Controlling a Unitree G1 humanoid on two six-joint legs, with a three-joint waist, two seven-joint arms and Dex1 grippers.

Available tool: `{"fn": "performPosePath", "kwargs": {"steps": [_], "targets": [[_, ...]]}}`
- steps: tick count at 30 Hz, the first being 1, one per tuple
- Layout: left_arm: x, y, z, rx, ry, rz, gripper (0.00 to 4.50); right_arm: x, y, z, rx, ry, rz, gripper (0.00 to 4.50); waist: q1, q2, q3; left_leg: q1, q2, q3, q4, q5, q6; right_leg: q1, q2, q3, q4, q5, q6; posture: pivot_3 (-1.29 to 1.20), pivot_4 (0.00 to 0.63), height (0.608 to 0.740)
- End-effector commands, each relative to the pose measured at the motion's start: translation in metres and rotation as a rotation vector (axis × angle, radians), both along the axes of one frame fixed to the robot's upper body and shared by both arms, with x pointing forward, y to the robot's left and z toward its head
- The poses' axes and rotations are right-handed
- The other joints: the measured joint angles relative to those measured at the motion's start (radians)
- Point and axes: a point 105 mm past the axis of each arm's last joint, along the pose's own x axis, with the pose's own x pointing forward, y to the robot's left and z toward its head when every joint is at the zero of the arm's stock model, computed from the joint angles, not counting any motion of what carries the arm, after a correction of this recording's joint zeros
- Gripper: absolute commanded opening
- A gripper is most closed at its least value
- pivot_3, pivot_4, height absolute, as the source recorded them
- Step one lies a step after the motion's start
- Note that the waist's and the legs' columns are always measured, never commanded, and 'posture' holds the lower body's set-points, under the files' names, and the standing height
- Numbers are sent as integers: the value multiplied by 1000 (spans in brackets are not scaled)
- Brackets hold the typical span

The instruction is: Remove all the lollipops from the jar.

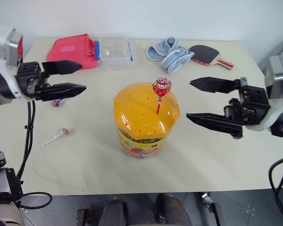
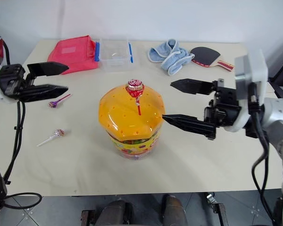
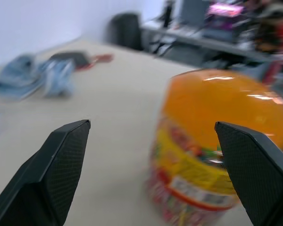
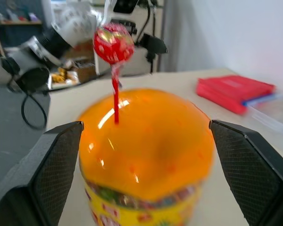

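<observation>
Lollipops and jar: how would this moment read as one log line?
jar: lid on | red lollipop: upright in lid | two lollipops: on table | left gripper, right gripper: open, empty

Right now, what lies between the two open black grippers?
The clear plastic jar with its orange domed lid, a red-wrapped lollipop standing in it, seen between left gripper and right gripper from the head views.
</observation>
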Motion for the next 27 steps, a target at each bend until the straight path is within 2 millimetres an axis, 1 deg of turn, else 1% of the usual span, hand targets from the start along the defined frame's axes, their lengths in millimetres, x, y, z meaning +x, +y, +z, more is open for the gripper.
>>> {"fn": "performPosePath", "kwargs": {"steps": [1, 5, 9, 12, 17, 20, 22, 23, 24, 27], "targets": [[-26, -1, -2, 7, -71, -202, 4486, -3, 20, 6, -1, -50, 72, 4500, -2, 0, 0, 0, 0, 0, 0, 0, 0, 0, 0, 0, 0, 0, 0, 0, 150, 740], [-35, -2, -18, 61, -62, -279, 4486, -2, 35, 5, -17, -66, 130, 4500, -5, 0, 0, -1, 0, -1, 0, 0, 0, 0, 0, 0, 0, 0, 0, 0, 150, 740], [-44, -9, -19, 35, -127, -366, 4486, 3, 51, 5, -43, -78, 181, 4500, -3, 0, 0, -1, 0, -1, 0, 0, 0, 0, 0, 0, 0, 0, 0, 0, 150, 740], [-46, -12, -20, 29, -133, -395, 4500, 7, 54, 7, -52, -89, 182, 3881, -3, 1, 0, -1, 0, -1, 0, 0, 0, -1, -1, 0, 0, 0, 0, 0, 150, 740], [-46, -13, -22, 32, -132, -406, 4500, 7, 54, 10, -51, -104, 201, 2318, -10, 1, 0, -1, 0, -1, -1, 0, 1, -1, 0, 0, 0, 0, 0, 0, 150, 740], [-45, -14, -24, 32, -133, -406, 4500, 8, 54, 9, -78, -101, 205, 1382, -15, 1, 0, -1, 0, -1, -1, 0, 1, -1, 0, 0, 0, 0, 0, 0, 150, 740], [-45, -15, -25, 29, -139, -407, 4500, 9, 54, 11, -80, -112, 199, 693, -16, 1, 0, -1, 0, -1, -1, 0, 1, -1, 0, 0, 0, 0, 0, 0, 150, 740], [-43, -16, -25, 23, -146, -402, 4500, 9, 55, 14, -78, -126, 200, 452, -16, 1, 1, -1, 0, -1, -1, 0, 1, -1, 0, 0, 0, 0, 0, 0, 150, 740], [-43, -16, -24, 14, -153, -405, 4500, 10, 55, 17, -75, -140, 200, 108, -16, 2, 1, -1, 0, -1, -1, 0, 1, -1, 0, 0, 0, 0, 0, 0, 150, 740], [-43, -18, -23, 5, -159, -415, 4500, 11, 55, 28, -57, -172, 197, 46, -16, 2, 1, -1, 0, -1, -1, 0, 1, -1, 0, 0, 0, 0, 0, 0, 150, 740]]}}
